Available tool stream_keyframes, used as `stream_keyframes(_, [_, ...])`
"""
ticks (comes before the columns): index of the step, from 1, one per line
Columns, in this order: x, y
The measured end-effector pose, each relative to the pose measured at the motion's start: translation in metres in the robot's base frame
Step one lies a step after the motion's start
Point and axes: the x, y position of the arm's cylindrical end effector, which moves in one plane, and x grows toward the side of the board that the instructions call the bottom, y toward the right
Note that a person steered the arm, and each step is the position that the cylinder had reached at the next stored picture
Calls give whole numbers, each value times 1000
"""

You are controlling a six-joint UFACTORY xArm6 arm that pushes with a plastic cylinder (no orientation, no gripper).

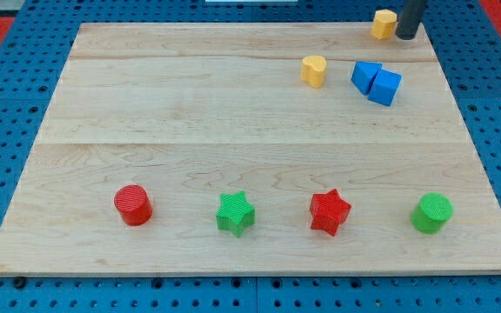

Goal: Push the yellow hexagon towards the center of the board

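My tip [406,36] resting at view's top right, touching right side of yellow hexagon [384,23]. No fingers on rod, so nothing spreading or pinching. Hexagon sitting near counter [233,104] top edge; long axis and facing unclear. Yellow heart-like block [314,70] lying below-left, blue blocks [377,83] beside. Red cylinder [133,205], green star [235,213], red star [330,211], green cylinder [431,213] lining bottom.

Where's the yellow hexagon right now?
The yellow hexagon sits at the board's top edge, view's upper right, with my tip right beside it on the view's right.
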Motion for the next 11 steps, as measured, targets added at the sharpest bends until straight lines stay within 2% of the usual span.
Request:
stream_keyframes(1, [-27,7])
stream_keyframes(2, [-27,-5])
stream_keyframes(3, [-23,-70])
stream_keyframes(5, [-27,-125])
stream_keyframes(8, [-15,-270])
stream_keyframes(9, [-10,-301])
stream_keyframes(11, [30,-312])
